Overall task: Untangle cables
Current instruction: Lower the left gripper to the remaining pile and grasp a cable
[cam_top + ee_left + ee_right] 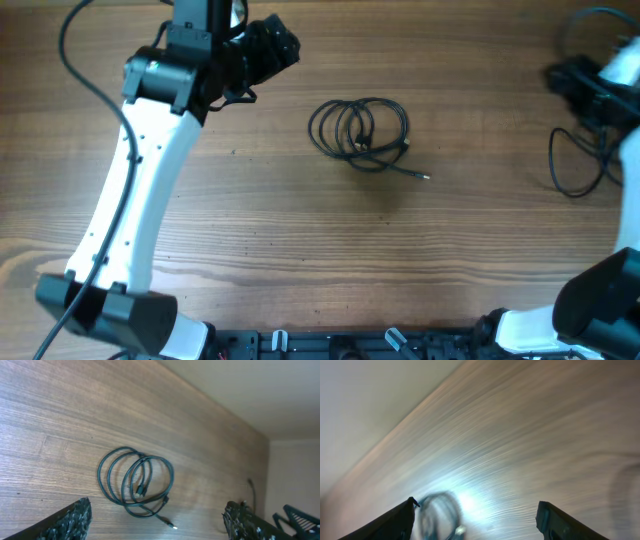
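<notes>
The cables [360, 130] lie as one tangled coil of thin black loops in the middle of the wooden table, with a plug end [424, 176] sticking out to the lower right. In the left wrist view the coil [135, 482] lies ahead of my fingers. My left gripper [280, 50] is open and empty, up and to the left of the coil, with its fingers wide apart [160, 530]. My right gripper [560, 80] is open and empty at the far right. The right wrist view is blurred and shows the coil [440, 510] near its left finger.
A thin black cord loop [575, 165] lies on the table beside the right arm; I cannot tell whether it belongs to the arm. The left arm's white link [130, 200] crosses the left side. The table's far edge [220, 407] meets a pale wall.
</notes>
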`<state>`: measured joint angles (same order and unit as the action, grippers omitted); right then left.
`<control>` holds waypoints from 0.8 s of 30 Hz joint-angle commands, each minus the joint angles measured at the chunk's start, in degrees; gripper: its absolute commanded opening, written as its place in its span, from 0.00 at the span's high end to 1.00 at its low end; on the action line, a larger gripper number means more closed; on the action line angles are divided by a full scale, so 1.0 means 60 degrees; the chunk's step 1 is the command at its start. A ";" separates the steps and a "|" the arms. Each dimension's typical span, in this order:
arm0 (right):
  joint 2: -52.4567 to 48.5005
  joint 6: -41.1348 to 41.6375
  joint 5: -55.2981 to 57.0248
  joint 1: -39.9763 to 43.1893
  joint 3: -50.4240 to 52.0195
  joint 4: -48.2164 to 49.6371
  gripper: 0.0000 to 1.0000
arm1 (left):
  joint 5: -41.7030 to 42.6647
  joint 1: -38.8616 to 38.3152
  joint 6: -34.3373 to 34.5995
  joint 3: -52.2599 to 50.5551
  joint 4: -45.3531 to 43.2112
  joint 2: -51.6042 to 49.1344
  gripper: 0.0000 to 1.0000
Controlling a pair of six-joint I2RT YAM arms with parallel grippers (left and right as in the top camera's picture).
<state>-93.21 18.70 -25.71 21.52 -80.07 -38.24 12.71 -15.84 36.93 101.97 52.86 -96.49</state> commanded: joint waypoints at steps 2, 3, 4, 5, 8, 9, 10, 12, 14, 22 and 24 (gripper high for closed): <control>-0.0036 0.0186 0.0102 -0.1118 -0.0142 -0.0004 0.20 | -0.0058 -0.0656 -0.1213 0.0044 -0.0029 -0.1242 0.18; -0.0036 0.0197 0.0233 -0.1290 -0.0138 -0.0004 0.19 | -0.0058 -0.0801 -0.1453 0.0040 -0.0091 -0.1530 0.20; -0.0036 0.0204 0.0240 -0.1395 -0.0138 -0.0022 0.19 | -0.0055 -0.0918 -0.1636 0.0040 -0.0160 -0.1774 0.21; -0.0036 0.0215 0.0240 -0.1439 -0.0138 -0.0066 0.19 | -0.0058 -0.1024 -0.1708 0.0040 -0.0237 -0.2029 0.21; -0.0036 0.0189 0.0244 -0.1468 -0.0135 -0.0288 0.18 | -0.0029 -0.1359 -0.1847 0.0040 -0.0630 -0.2918 0.23; -0.0036 0.0149 0.0240 -0.1468 -0.0135 -0.0339 0.18 | -0.0025 -0.1450 -0.1843 0.0040 -0.0780 -0.3217 0.23; -0.0036 0.0127 0.0248 -0.1468 -0.0135 -0.0426 0.18 | -0.0029 -0.1534 -0.1843 0.0040 -0.0914 -0.3461 0.23; -0.0036 0.0124 0.0248 -0.1468 -0.0135 -0.0506 0.17 | -0.0029 -0.1650 -0.1847 0.0040 -0.1144 -0.3880 0.23; -0.0036 0.0120 0.0248 -0.1468 -0.0135 -0.0517 0.17 | -0.0029 -0.1741 -0.1847 0.0040 -0.1326 -0.4273 0.23; -0.0040 0.0087 0.0353 -0.1468 0.0025 -0.0568 0.17 | -0.0033 -0.1829 -0.1836 0.0040 -0.1534 -0.5144 0.22; -0.0036 0.0073 0.0353 -0.1468 0.0055 -0.0572 0.16 | -0.0033 -0.1847 -0.1785 0.0040 -0.1523 -0.5238 0.26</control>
<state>-93.21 19.40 -24.34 12.88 -80.05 -41.43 12.69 -26.61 27.00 101.97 43.90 -126.21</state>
